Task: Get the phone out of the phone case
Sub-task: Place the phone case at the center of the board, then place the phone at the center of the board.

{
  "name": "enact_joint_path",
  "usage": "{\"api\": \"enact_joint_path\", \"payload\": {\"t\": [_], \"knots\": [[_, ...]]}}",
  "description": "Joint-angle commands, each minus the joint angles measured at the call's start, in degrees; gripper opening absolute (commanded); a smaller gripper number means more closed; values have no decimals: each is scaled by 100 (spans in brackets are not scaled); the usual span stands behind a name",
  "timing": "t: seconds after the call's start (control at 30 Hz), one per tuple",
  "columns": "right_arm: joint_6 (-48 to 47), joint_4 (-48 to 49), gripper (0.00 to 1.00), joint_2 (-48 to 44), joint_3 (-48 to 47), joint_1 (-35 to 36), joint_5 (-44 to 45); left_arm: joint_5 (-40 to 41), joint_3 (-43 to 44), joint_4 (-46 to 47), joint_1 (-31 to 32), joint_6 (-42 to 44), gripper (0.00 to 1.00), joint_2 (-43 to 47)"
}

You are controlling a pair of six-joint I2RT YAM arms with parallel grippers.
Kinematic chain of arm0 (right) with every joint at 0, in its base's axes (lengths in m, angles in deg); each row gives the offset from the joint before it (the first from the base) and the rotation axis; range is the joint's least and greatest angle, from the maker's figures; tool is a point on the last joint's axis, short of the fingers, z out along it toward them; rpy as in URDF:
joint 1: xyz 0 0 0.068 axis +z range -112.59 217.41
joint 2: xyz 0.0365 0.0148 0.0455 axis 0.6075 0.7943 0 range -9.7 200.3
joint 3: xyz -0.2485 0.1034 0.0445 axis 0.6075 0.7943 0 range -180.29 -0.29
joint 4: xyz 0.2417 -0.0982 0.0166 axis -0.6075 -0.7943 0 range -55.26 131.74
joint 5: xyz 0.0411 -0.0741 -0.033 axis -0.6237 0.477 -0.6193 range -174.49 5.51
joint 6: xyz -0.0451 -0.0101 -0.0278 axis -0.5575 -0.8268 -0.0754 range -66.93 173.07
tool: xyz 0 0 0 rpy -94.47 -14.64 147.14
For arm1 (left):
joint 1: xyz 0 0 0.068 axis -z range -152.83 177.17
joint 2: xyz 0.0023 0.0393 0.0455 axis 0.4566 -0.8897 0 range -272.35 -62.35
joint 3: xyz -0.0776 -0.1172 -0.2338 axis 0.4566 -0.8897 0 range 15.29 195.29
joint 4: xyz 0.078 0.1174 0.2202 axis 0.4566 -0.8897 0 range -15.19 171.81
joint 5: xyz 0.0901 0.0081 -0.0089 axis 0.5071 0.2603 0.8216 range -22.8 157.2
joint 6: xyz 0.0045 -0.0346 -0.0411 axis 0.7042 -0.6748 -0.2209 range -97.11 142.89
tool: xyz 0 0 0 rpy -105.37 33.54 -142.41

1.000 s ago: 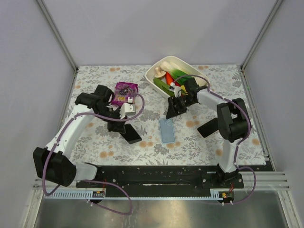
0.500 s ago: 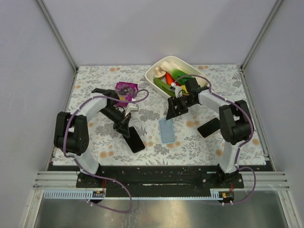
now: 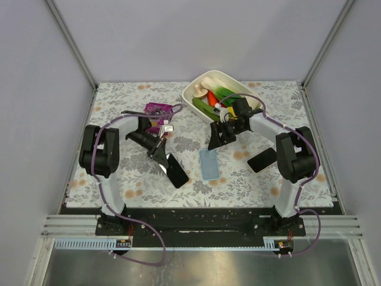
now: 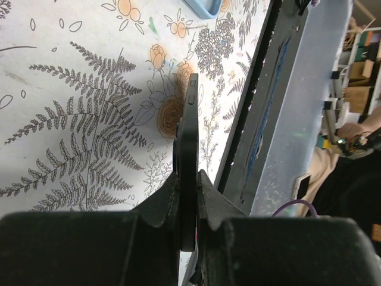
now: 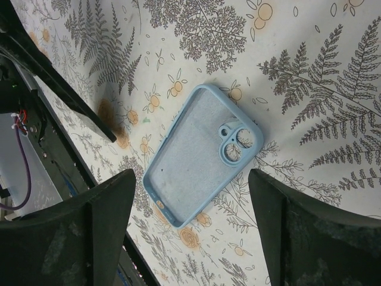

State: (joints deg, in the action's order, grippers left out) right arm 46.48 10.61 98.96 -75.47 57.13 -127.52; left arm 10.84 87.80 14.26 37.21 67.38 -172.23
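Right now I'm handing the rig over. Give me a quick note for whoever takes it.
Left gripper: shut on the phone, which sits edge-on between the fingers, over the table near its front edge. I cannot tell whether the phone's far end touches the table.
Right gripper: open, holding nothing, above the phone case.
Phone case: light blue, empty, lying flat with its inside up.
Done: the phone is out of the case.
Left: probably just set the phone down clear of the case and release.
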Motion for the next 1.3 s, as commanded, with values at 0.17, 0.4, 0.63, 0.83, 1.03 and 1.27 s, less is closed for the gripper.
{"api": "enact_joint_path", "payload": {"t": [0.17,0.4,0.63,0.83,1.03,1.27], "knots": [[53,143,86,-363,47,49,-188,327,369,875,-151,-968,13,-665],[70,152,87,-407,38,75,-250,819,422,1112,-187,-1320,25,-789],[88,152,87,-425,47,93,-277,1004,413,1384,-187,-1662,36,-763],[35,117,87,-574,100,93,-128,1223,264,1683,-152,-1900,52,-561],[-123,2,88,-934,196,93,189,1505,36,2078,-82,-2128,64,-280],[-430,-165,91,-1751,468,93,1084,2602,-535,2825,24,-2392,79,590]]}}
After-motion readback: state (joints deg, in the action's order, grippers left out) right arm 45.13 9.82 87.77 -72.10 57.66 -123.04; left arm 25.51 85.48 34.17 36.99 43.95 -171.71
